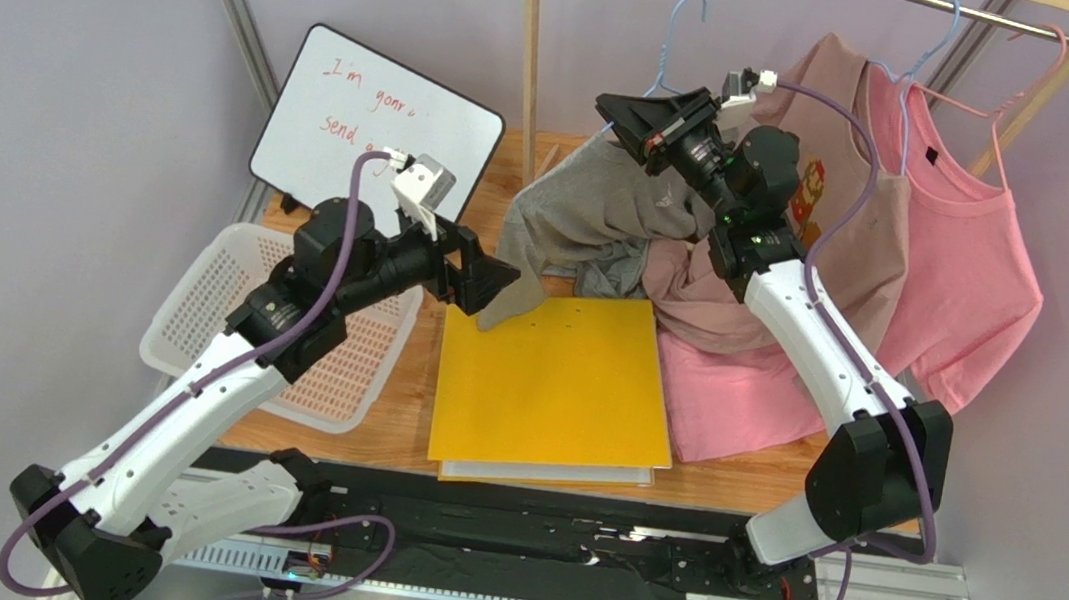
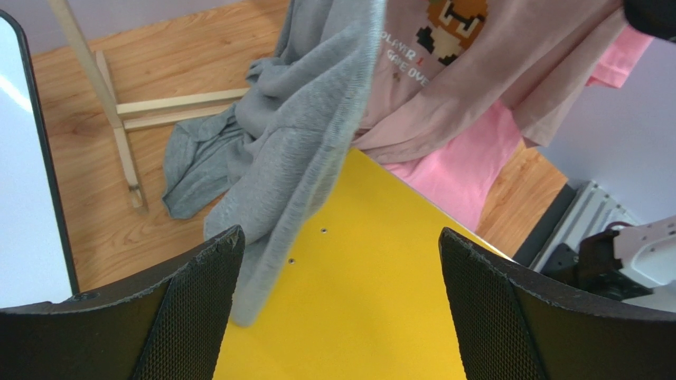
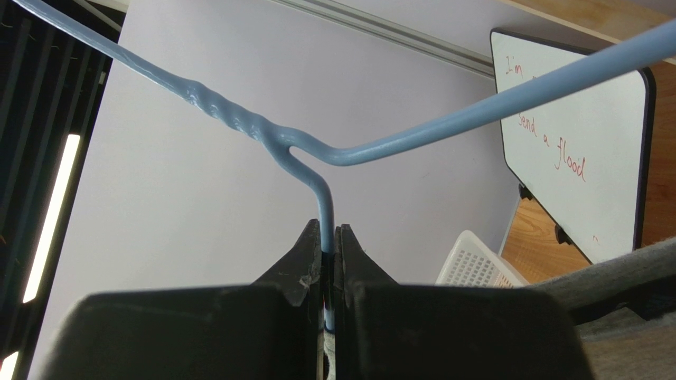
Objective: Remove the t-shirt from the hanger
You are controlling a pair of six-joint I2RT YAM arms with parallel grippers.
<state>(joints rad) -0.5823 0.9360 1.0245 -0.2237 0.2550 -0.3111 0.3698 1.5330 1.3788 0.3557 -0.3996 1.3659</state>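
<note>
Fingers [image 3: 305, 257] of the right gripper [image 3: 328, 231] were pinched shut on one shoulder arm of a blue hanger [image 3: 230, 119], which was held up in the air. The grey t-shirt [image 1: 581, 215] hung below that hanger, its lower folds trailing onto the wooden worktop [image 1: 398, 428] and the edge of a yellow folder [image 1: 555, 378]. The left gripper [image 2: 339, 237] hovered over the folder with its fingers spread wide, the shirt's hem between them, ungripped.

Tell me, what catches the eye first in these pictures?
The right tool is clamped on a blue hanger held up at the centre, with a grey t-shirt drooping beneath it. Below lies a bright yellow binder, and the left tool gapes open beside the shirt's hanging edge.
</note>
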